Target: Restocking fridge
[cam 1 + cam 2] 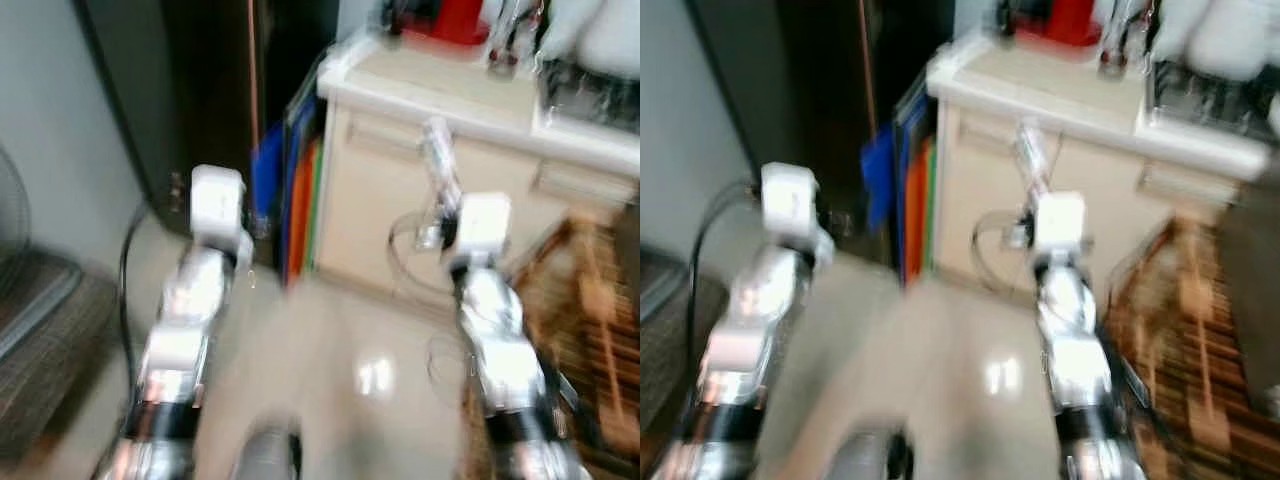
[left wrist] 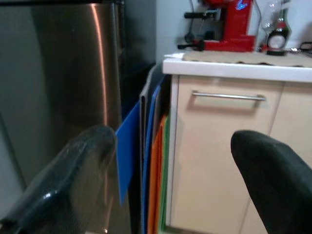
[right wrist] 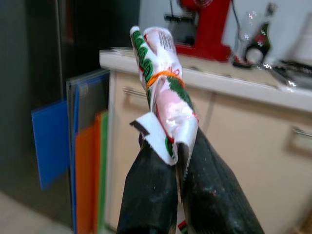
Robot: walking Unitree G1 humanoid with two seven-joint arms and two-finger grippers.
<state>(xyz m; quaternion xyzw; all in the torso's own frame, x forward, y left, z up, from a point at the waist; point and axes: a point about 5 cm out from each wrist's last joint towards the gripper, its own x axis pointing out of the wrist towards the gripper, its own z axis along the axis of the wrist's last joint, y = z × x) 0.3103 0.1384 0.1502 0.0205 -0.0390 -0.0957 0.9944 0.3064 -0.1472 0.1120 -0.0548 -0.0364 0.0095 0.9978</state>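
A red coffee machine point(image 2: 229, 24) stands on the white counter point(image 2: 234, 70). Blue and orange boards point(image 2: 146, 161) lean beside the beige cabinet point(image 2: 219, 161). A dark bottle point(image 2: 279, 36) stands near the machine.

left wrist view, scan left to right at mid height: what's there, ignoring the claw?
Steel fridge side → blue board → orange board → green board → beige cabinet with its bar handle.
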